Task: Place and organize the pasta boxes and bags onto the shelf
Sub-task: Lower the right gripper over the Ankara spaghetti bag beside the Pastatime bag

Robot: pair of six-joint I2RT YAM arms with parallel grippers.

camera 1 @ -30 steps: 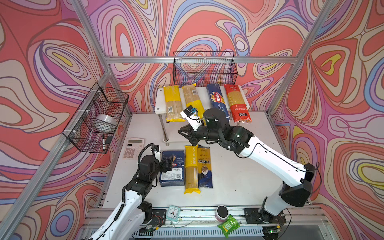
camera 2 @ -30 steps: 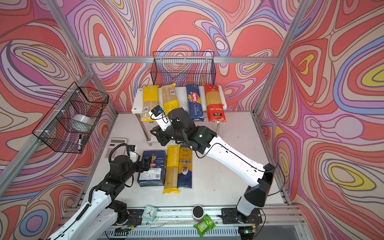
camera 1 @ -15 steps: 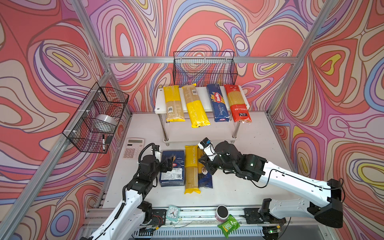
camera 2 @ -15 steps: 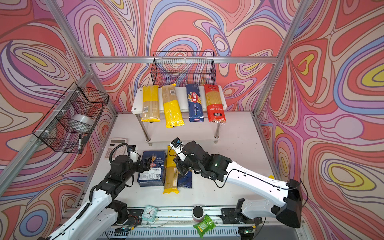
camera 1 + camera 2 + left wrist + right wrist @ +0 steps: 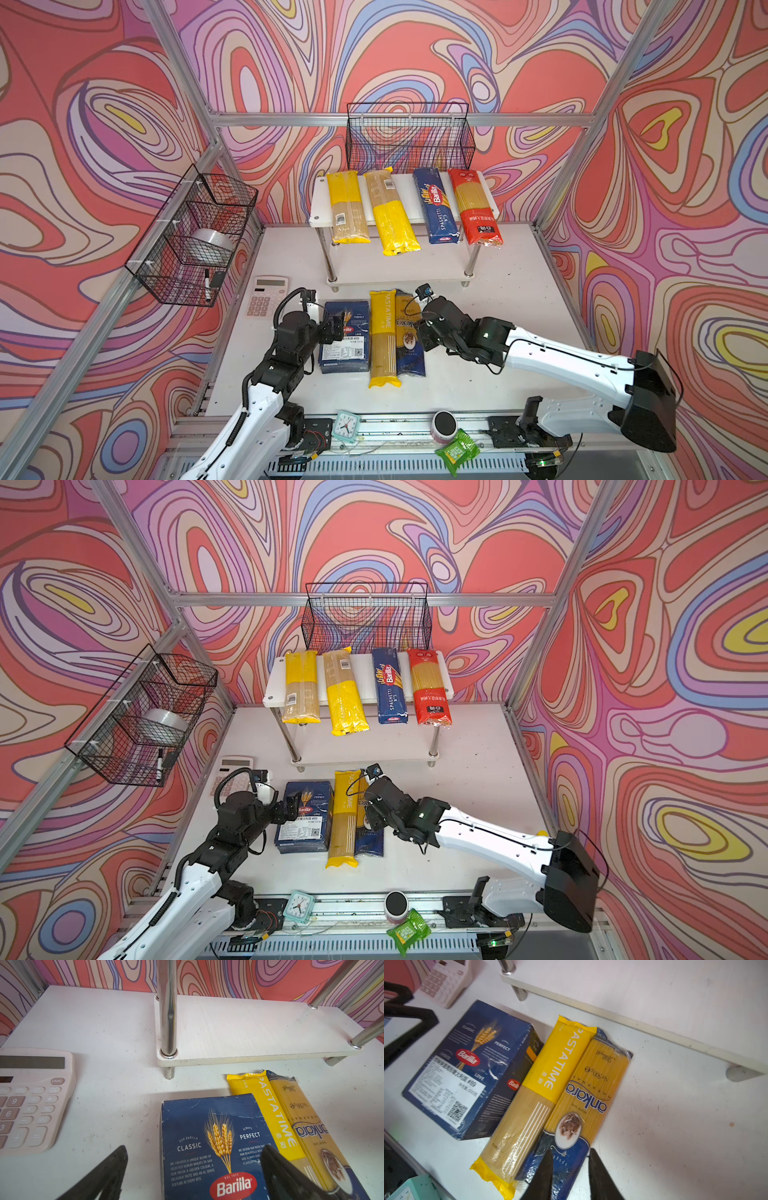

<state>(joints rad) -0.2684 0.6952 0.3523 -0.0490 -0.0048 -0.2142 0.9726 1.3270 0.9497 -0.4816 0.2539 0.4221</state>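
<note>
Looking across both top views, you find the shelf [image 5: 320,199] at the back of the surface [image 5: 511,291]. 4 packs lie side by side on its top board: a yellow-and-clear bag [image 5: 347,208], a second yellow bag [image 5: 392,216], the Barilla Spaghetti box [image 5: 436,205] and the red-and-clear bag [image 5: 473,208]. Their near ends hang over the board's front edge.

In front of the shelf, 3 more packs lie flat on the surface in a close row: the navy Barilla carton [image 5: 345,332], the PASTA TIME bag [image 5: 384,336] pressed against the carton's side, and the blue-gold bag [image 5: 583,1088] touching that one.

Your left tool [image 5: 195,1148] stands wide. 1 finger is over the surface beside the carton's edge, and the other is over the carton's printed face.

Your right tool [image 5: 571,1151] hangs over the dark blue end of the blue-gold bag. Its fingers are parted by a narrow gap, narrower than the bag. They do not touch the wrap.

The calculator [image 5: 31,1095] lies on the surface near the carton, apart from it.
</note>
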